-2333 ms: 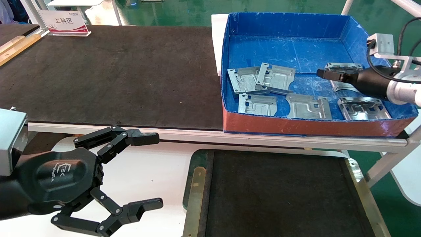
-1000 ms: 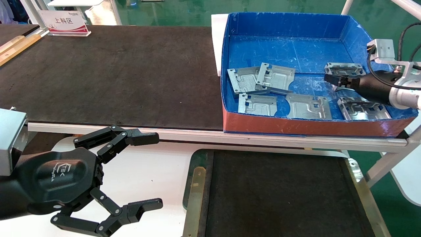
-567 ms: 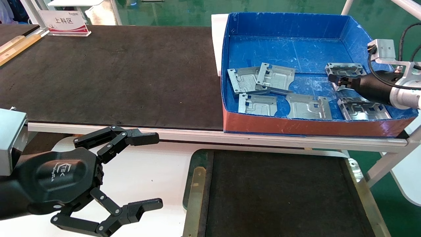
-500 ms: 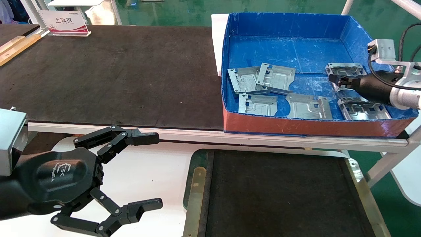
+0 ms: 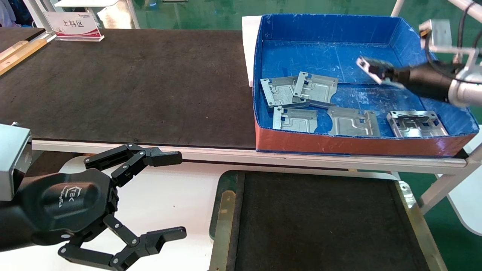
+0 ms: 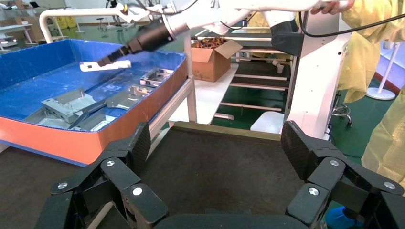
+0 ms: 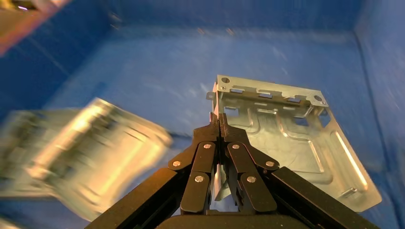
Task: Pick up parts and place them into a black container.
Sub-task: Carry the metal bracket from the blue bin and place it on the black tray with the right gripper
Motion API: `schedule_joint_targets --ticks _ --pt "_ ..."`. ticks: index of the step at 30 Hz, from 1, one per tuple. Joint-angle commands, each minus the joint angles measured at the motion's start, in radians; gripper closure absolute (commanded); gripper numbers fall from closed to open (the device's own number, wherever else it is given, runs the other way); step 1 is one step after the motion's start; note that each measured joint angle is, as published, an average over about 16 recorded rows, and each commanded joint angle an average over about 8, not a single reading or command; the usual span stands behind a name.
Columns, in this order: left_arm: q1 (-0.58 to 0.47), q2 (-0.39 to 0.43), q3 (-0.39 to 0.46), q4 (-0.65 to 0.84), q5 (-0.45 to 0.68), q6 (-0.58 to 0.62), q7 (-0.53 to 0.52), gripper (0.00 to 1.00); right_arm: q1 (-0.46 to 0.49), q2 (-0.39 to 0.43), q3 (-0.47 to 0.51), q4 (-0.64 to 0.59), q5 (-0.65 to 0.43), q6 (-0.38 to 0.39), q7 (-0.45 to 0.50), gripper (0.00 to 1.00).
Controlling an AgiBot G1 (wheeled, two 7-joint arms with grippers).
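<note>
My right gripper (image 5: 381, 71) hangs above the blue box, shut on the edge of one silver-grey part (image 5: 366, 65), which is off the box floor. In the right wrist view that part (image 7: 286, 138) sticks out beyond the shut gripper (image 7: 218, 125), edge clamped between the jaws. Several more parts (image 5: 297, 90) lie on the box floor, one at the front right (image 5: 416, 123). The black container (image 5: 224, 180) sits low at the front, its floor bare. My left gripper (image 5: 179, 195) is parked open at the lower left, beside the container (image 6: 224, 131).
The blue box (image 5: 327, 28) with a red front (image 5: 357, 145) stands on the right end of a long black mat (image 5: 131, 86). A white sign (image 5: 73, 25) is at the far left. A metal rail (image 5: 339, 160) separates table and container.
The right gripper closed on the part at the box's right side, then rose and shifted back and left with it. The left arm has not moved.
</note>
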Motion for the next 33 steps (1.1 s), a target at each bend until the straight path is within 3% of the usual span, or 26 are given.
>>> schedule_joint_targets --ticks 1,20,28,33 --pt "0.000 0.000 0.000 0.000 0.000 0.000 0.000 0.00 0.012 0.002 0.006 0.018 0.009 -0.029 -0.008 1.00" --pt "0.000 0.000 0.000 0.000 0.000 0.000 0.000 0.00 -0.007 0.091 0.021 0.251 0.057 -0.337 0.015 1.00" --pt "0.000 0.000 0.000 0.000 0.000 0.000 0.000 0.00 -0.074 0.168 0.034 0.523 0.115 -0.477 0.140 1.00" --pt "0.000 0.000 0.000 0.000 0.000 0.000 0.000 0.00 -0.157 0.230 0.054 0.749 0.170 -0.501 0.254 1.00"
